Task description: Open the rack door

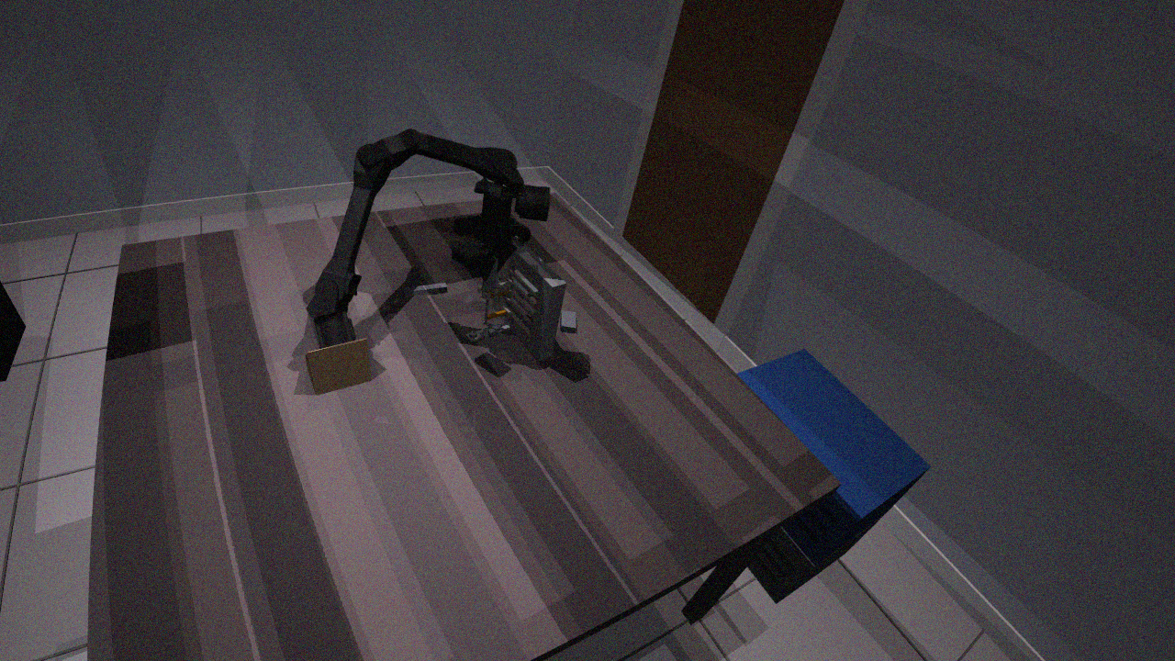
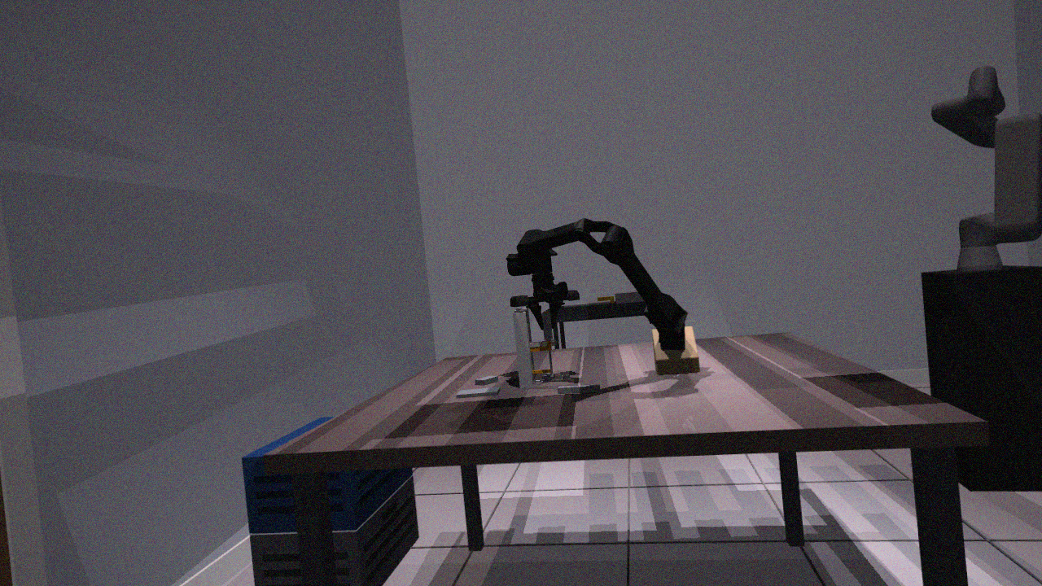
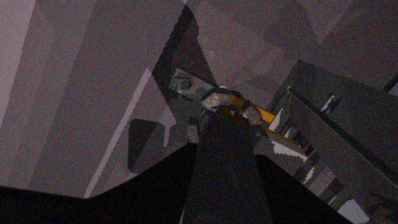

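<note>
The small grey slatted rack (image 1: 552,324) (image 2: 522,353) (image 3: 336,140) stands upright on the table (image 1: 394,534) (image 2: 692,415). Orange pieces (image 1: 497,313) (image 2: 540,347) (image 3: 268,116) show on its handle side. My gripper (image 1: 493,283) (image 2: 546,331) (image 3: 224,157) points down beside the rack, its fingers shut on the upright handle, which they and the dark finger part in the wrist view mostly hide. The door's angle and the handle's turn cannot be told clearly in this dim light.
Small grey blocks lie around the rack, one on the arm's side (image 1: 430,288) and one behind it (image 1: 568,321). The arm's pale base block (image 1: 338,368) (image 2: 677,364) is on the table. A blue crate (image 1: 830,435) (image 2: 327,459) stands beside the table.
</note>
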